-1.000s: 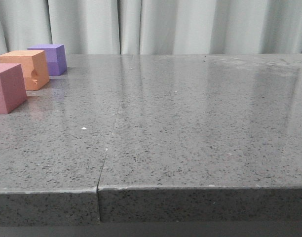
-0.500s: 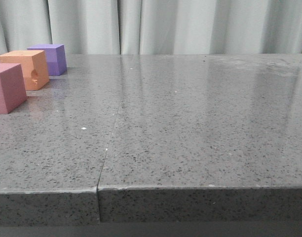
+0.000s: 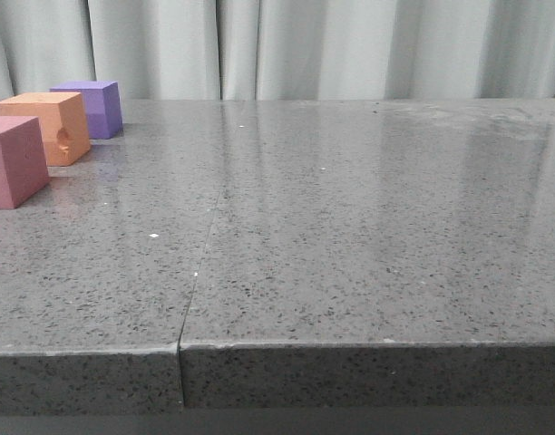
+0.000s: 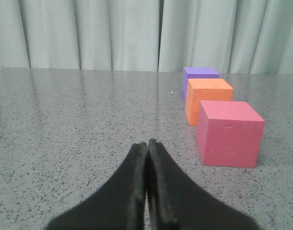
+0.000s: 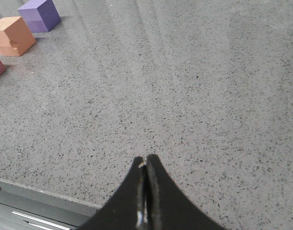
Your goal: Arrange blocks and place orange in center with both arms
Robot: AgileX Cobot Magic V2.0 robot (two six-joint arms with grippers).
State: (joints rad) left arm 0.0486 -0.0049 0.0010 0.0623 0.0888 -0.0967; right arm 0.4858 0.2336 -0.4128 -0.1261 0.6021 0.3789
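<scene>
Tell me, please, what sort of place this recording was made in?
Probably a lab or test bench: a speckled grey table backed by a plain pale curtain, bare except for three foam cubes, purple, orange and pinkish-red.

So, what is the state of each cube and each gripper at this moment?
Pink cube: upright on the table, nearest end of the row, free.
Orange cube: upright, middle of the row, free.
Purple cube: upright, far end, free.
Left gripper: shut, empty.
Right gripper: shut, empty.
</scene>
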